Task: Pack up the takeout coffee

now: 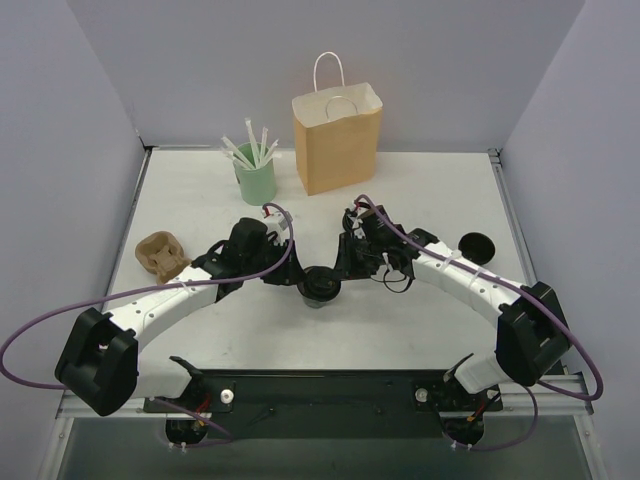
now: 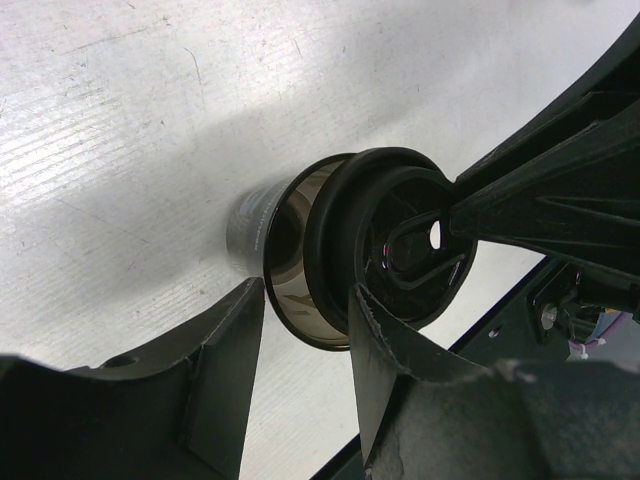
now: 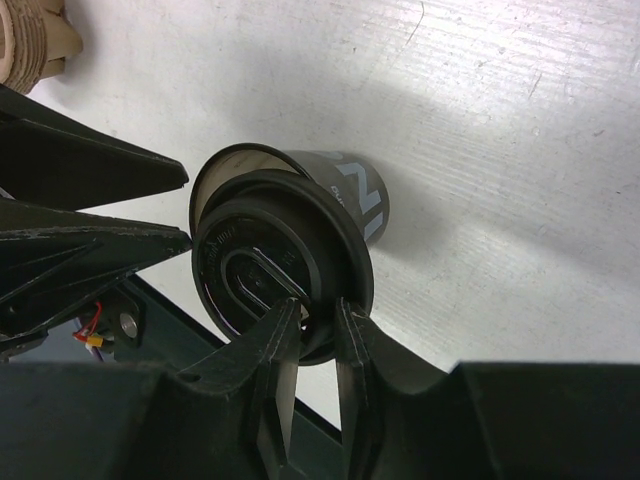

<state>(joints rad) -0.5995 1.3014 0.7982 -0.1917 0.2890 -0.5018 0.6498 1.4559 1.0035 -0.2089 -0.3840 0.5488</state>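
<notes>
**Right gripper (image 3: 315, 312) clenched on the lid (image 3: 260, 265), left gripper (image 2: 305, 297) at the cup's rim**

At the fingertips of my left gripper stands the cup: small, dark and tapered, with white lettering on its side and a glossy inner wall. Its base is on the worktop (image 3: 500, 150). That gripper is partly open near the rim, not around the cup.

The lid is round and black, with a raised rim and an oval recess in its top. My right gripper pinches its near edge. The lid lies tilted and off centre over the cup's mouth, so a crescent of the rim shows on the side facing my left gripper.

My left arm (image 1: 160, 305) and right arm (image 1: 470, 280) reach inward, forearms slanting toward each other, wrists meeting at the cup.
</notes>
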